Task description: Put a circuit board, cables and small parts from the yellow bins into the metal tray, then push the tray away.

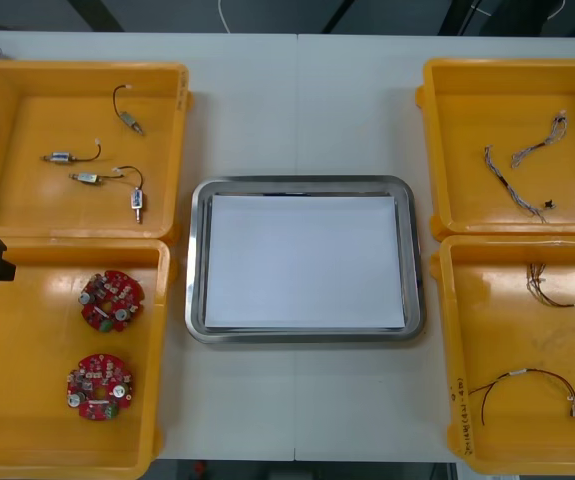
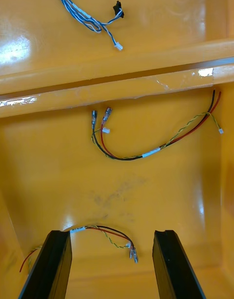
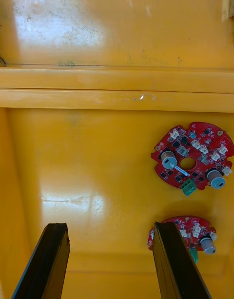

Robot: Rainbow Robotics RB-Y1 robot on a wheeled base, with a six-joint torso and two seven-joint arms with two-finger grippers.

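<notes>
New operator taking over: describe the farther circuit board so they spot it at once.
Left of the metal tray, take the yellow bin nearer the robot, under the open left pincer. Two round red circuit boards lie in it. Yours is the farther board, by the wall shared with the next bin; the other board lies nearer the robot.

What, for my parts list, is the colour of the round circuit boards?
The circuit boards are red; the left wrist view shows this best.

Bright, even overhead light, white glare patches on the glossy yellow bins (image 2: 19, 50), only faint shadows.
</notes>
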